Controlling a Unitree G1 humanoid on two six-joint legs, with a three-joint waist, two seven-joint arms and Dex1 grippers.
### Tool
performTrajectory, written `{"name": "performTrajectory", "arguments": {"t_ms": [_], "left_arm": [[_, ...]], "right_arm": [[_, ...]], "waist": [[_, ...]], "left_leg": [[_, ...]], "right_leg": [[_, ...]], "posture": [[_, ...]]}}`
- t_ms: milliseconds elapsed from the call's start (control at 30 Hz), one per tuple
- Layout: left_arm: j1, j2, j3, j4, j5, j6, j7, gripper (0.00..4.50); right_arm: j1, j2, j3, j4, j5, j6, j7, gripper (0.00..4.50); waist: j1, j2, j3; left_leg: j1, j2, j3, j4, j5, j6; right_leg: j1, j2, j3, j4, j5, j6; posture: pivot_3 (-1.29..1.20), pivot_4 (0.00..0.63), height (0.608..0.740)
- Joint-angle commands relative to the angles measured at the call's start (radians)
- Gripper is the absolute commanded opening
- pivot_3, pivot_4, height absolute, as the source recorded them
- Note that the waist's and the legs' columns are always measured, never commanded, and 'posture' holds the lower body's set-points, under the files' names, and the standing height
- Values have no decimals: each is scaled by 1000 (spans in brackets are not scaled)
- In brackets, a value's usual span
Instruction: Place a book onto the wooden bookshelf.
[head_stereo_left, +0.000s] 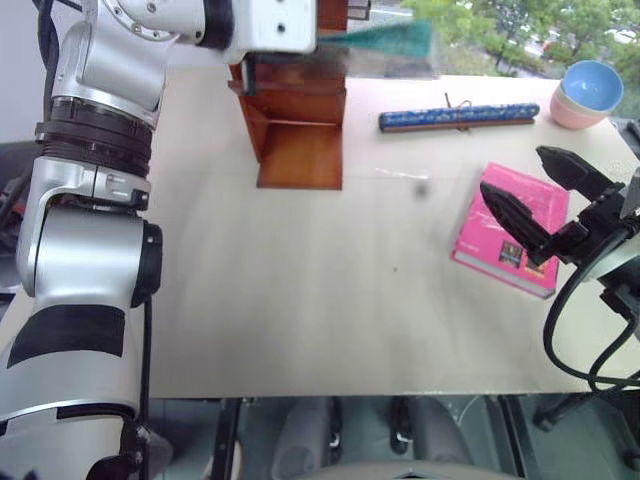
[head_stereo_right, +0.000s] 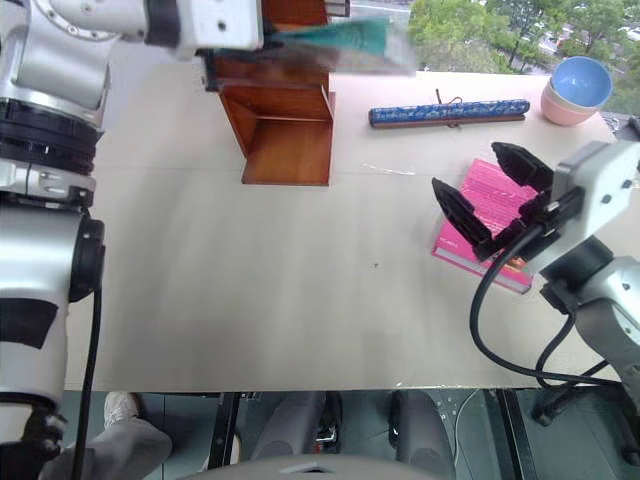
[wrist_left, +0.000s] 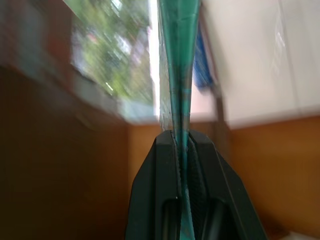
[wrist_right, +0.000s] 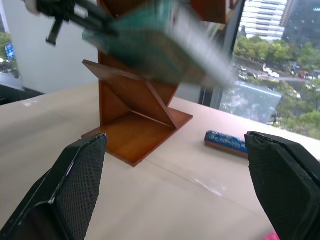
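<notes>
Moving fast beside the wooden bookshelf (head_stereo_left: 298, 125) at the tabletop's far edge, the left gripper (wrist_left: 182, 150) was clamped on the book (head_stereo_right: 350, 40); levelling it before lowering seemed wise. The right gripper (head_stereo_right: 490, 195) gaped wide, empty.

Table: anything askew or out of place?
Nothing spilled or damaged. The pink book lies flat at an angle to the table edge, under the open right gripper. The left gripper is shut on the book, held tilted in the air by the bookshelf, not yet shelved.
</notes>
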Motion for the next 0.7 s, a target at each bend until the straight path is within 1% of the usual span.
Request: {"name": "performTrajectory", "arguments": {"t_ms": [33,133,233,267,333,400,467,533,567,667,700], "left_arm": [[-84,2,-12,19,38,76,-70,43],[-134,2,-42,81,77,75,-119,43],[-159,-10,-50,100,73,137,-207,43],[-165,-10,-55,107,80,135,-219,43],[-181,-10,-68,144,112,108,-189,43],[-188,-9,-77,174,135,94,-173,796],[-196,-25,-50,182,121,116,-143,1603],[-198,-14,-12,170,88,129,-143,2222],[-192,3,10,152,62,137,-166,2445],[-154,49,77,59,-17,217,-245,2445],[-130,69,126,-23,-79,309,-286,2445]], "right_arm": [[-36,-19,-19,-10,-54,14,15,4500],[-32,-42,-44,-13,-81,42,36,4500],[-17,-60,-66,-14,-103,66,63,4500],[-16,-66,-69,-15,-114,74,71,4500],[-23,-67,-70,-9,-125,81,81,4500],[-30,-71,-68,-2,-139,87,98,4500],[-35,-78,-63,6,-156,93,123,4500],[-45,-83,-63,15,-160,98,138,4500],[-49,-87,-65,19,-160,100,147,4500],[-64,-90,-69,28,-163,112,173,4500],[-69,-95,-74,33,-158,118,185,4500]], "waist": [[1,0,0],[1,0,0],[-2,0,0],[-3,0,0],[-8,0,0],[-17,0,0],[-21,0,0],[-22,0,0],[-22,0,0],[-26,0,1],[-27,0,1]], "left_leg": [[-1,0,0,0,0,0],[-1,0,0,1,0,1],[0,0,1,1,0,1],[0,0,0,1,0,1],[0,1,1,1,0,1],[0,0,1,1,0,1],[0,0,1,1,0,1],[0,1,1,1,0,1],[0,1,1,1,0,1],[-1,1,2,2,0,1],[-1,1,2,1,-1,1]], "right_leg": [[0,0,0,0,0,0],[0,0,0,0,-1,2],[0,0,0,0,-2,4],[0,0,0,1,-2,4],[0,0,0,1,-2,4],[0,0,0,0,-2,4],[0,0,1,1,-2,4],[0,0,1,1,-2,4],[0,0,1,1,-2,4],[-3,0,2,2,0,1],[-3,0,3,2,0,1]], "posture": [[0,150,738],[0,150,738],[0,150,738],[0,150,738],[0,150,738],[0,150,738],[0,150,738],[0,150,738],[0,150,738],[0,150,738],[0,150,738]]}}
